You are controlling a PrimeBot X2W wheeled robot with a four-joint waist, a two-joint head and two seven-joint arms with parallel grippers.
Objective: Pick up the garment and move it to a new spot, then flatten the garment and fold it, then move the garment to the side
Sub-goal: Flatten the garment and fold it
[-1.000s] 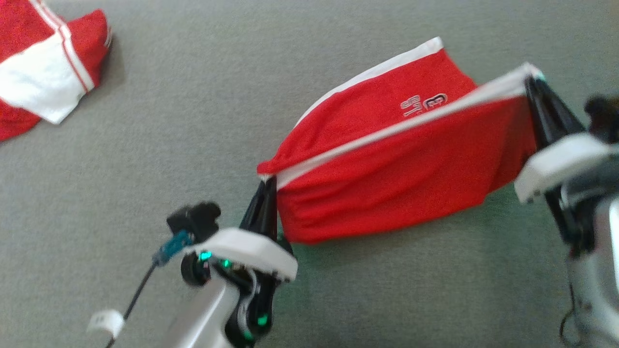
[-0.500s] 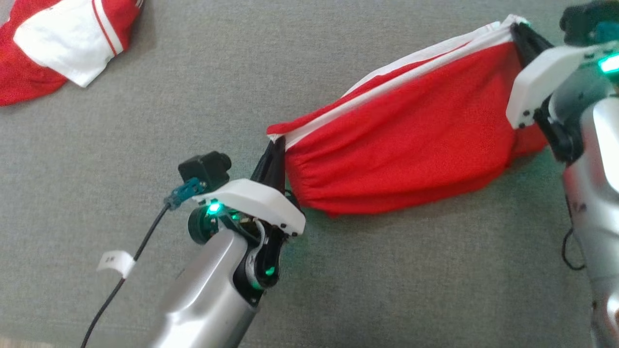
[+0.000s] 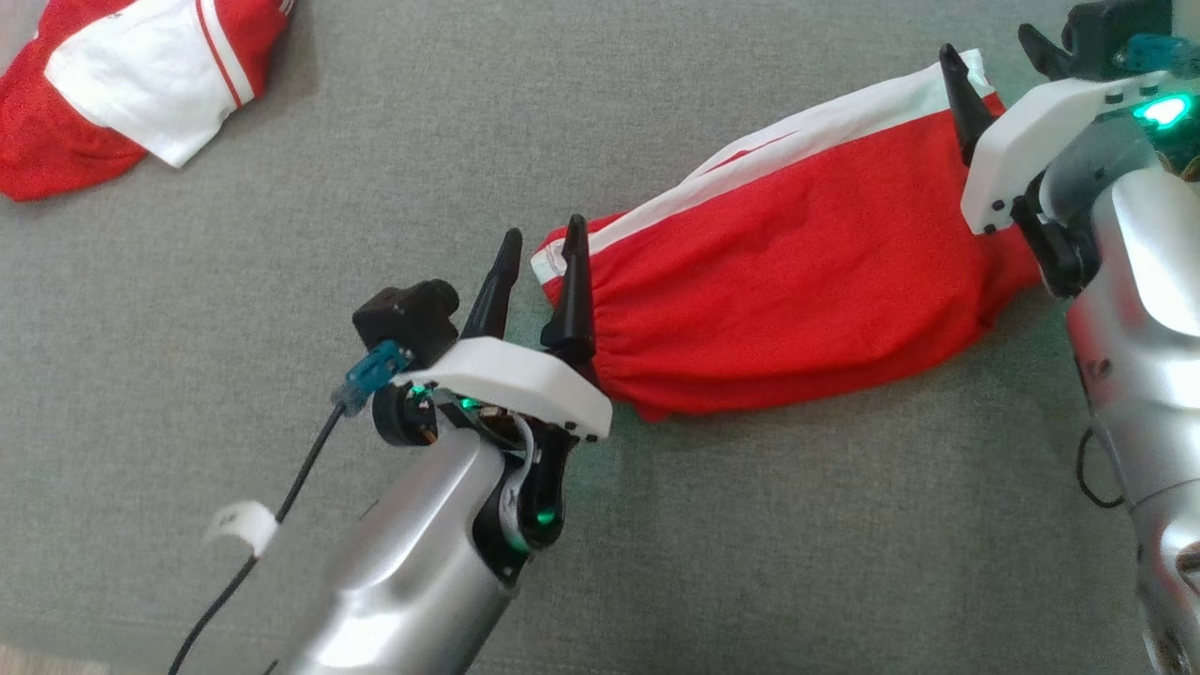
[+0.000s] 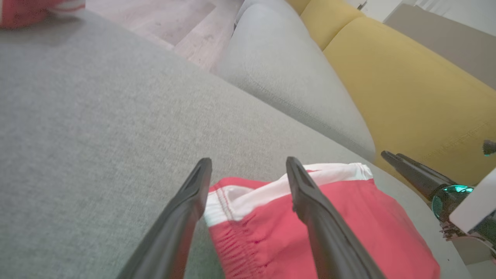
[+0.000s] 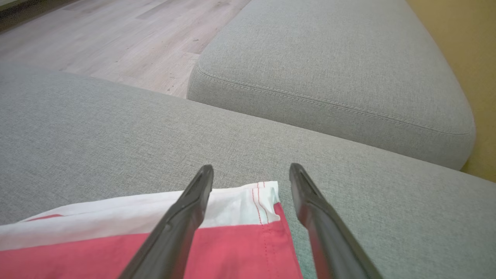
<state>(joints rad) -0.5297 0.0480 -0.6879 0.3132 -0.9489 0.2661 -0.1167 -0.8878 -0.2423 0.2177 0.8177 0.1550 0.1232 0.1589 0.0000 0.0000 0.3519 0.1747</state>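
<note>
A broad grey fabric seat (image 5: 97, 128) meets a second grey cushion (image 5: 329, 69) with stitched edges. A yellow backrest (image 4: 407, 89) rises behind, and pale wooden floor (image 5: 116, 35) lies beyond.

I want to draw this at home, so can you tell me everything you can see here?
Big cushion: one, grey, the surface in front of the robot.
Garment: one, red with a white band, lying on it towards the right.
Second garment: one, red and white, far left on that cushion.
Smaller cushion: one, grey, beyond the big one.
Sofa: one, yellow, behind the cushions.
Floor: one, pale wood, past the cushions.
Left gripper: one, dark fingers, open, at the garment's left end.
Right gripper: one, dark fingers, open, at its right end.
</note>
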